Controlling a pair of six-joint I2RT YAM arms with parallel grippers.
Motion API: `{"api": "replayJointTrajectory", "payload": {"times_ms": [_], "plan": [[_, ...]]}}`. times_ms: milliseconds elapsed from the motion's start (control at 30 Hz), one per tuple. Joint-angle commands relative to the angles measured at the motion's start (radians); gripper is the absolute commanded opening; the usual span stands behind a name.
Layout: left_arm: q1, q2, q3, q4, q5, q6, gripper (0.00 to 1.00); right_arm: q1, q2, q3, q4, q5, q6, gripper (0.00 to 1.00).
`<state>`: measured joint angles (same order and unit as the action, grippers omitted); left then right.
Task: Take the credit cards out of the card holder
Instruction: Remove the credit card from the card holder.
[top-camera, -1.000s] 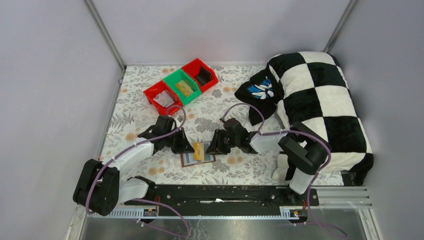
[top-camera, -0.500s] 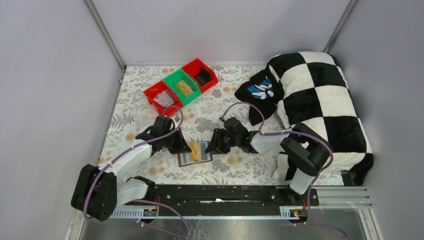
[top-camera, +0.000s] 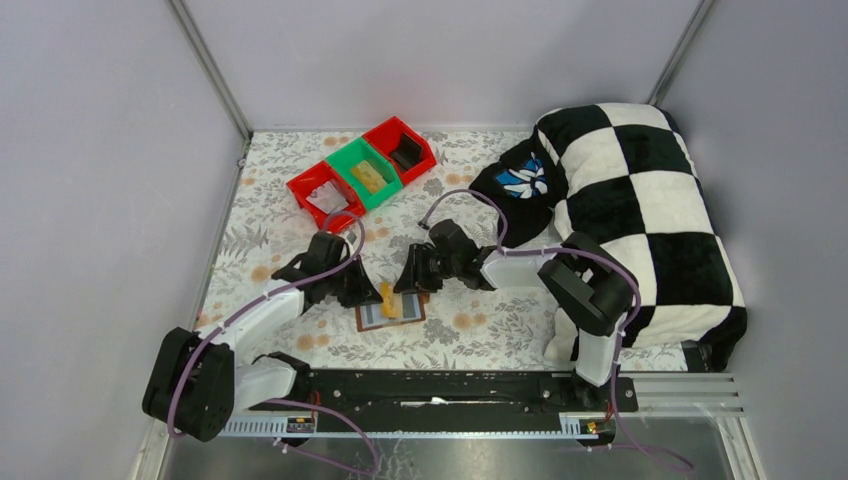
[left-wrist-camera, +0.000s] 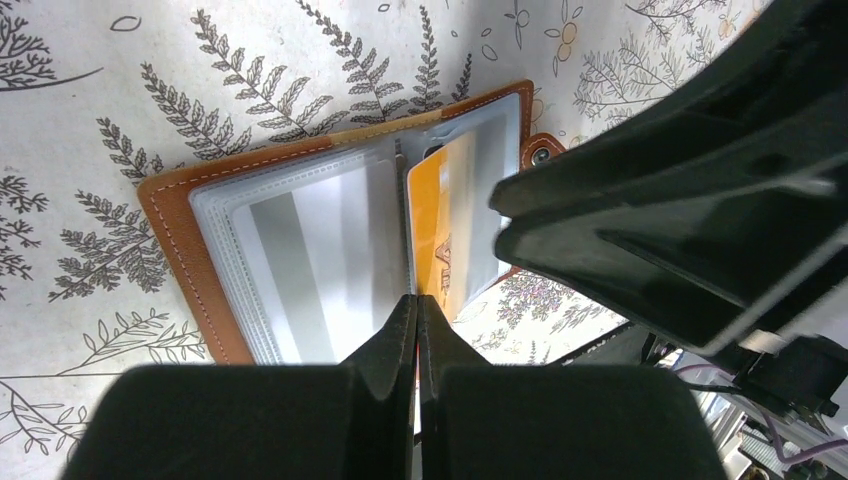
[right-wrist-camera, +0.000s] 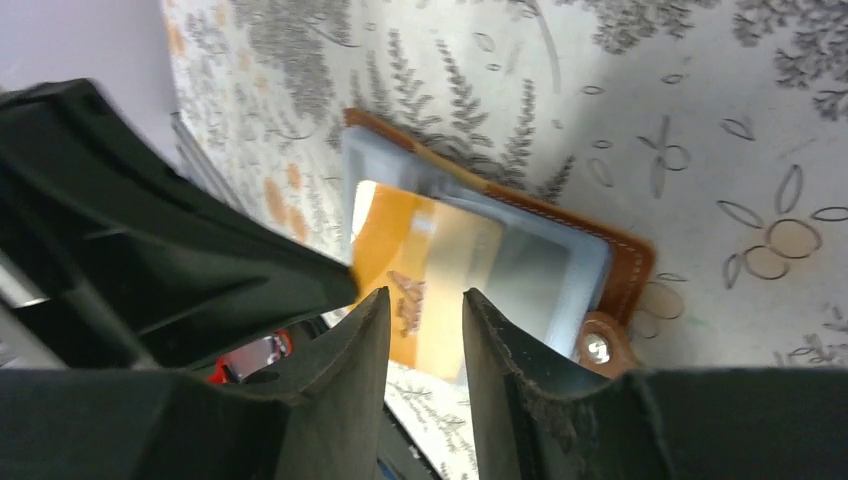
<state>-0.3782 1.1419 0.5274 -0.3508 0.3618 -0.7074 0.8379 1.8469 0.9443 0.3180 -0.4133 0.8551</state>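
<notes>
The card holder (left-wrist-camera: 175, 230) lies open on the floral cloth, brown outside with clear pocket sleeves; it also shows in the top view (top-camera: 382, 318) and the right wrist view (right-wrist-camera: 628, 268). A greyish credit card (left-wrist-camera: 300, 265) sits in one pocket. An orange credit card (left-wrist-camera: 438, 225) sticks partly out of the other pocket (right-wrist-camera: 415, 265) (top-camera: 388, 297). My left gripper (left-wrist-camera: 417, 300) is shut, its tips down at the holder's middle fold (top-camera: 362, 292). My right gripper (right-wrist-camera: 426, 297) is open, its fingers hovering over the pocket that holds the orange card.
Red and green bins (top-camera: 362, 172) stand at the back left with small items inside. A black-and-white checkered pillow (top-camera: 640, 210) and a black cloth with a blue logo (top-camera: 520, 180) fill the right side. The two grippers face each other closely over the holder.
My right gripper has moved left and closer over the holder. The holder and orange card have shifted slightly left. The left gripper stays shut at the fold.
</notes>
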Motion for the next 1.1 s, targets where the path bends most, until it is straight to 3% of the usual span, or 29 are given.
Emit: {"api": "replayJointTrajectory", "payload": {"times_ms": [0, 467, 767, 1067], "plan": [[0.008, 0.01, 0.011, 0.055, 0.002, -0.009, 0.0, -0.003, 0.059, 0.003, -0.066, 0.036, -0.026, 0.38], [0.06, -0.088, -0.004, 0.017, -0.077, -0.036, 0.0, -0.026, 0.031, -0.07, -0.053, 0.086, 0.005, 0.38], [0.061, -0.105, 0.035, -0.056, -0.001, 0.021, 0.0, -0.028, -0.001, -0.067, -0.055, 0.067, 0.004, 0.39], [0.061, -0.056, 0.001, -0.003, 0.058, 0.002, 0.0, -0.027, -0.01, -0.074, 0.078, -0.023, 0.079, 0.4]]}}
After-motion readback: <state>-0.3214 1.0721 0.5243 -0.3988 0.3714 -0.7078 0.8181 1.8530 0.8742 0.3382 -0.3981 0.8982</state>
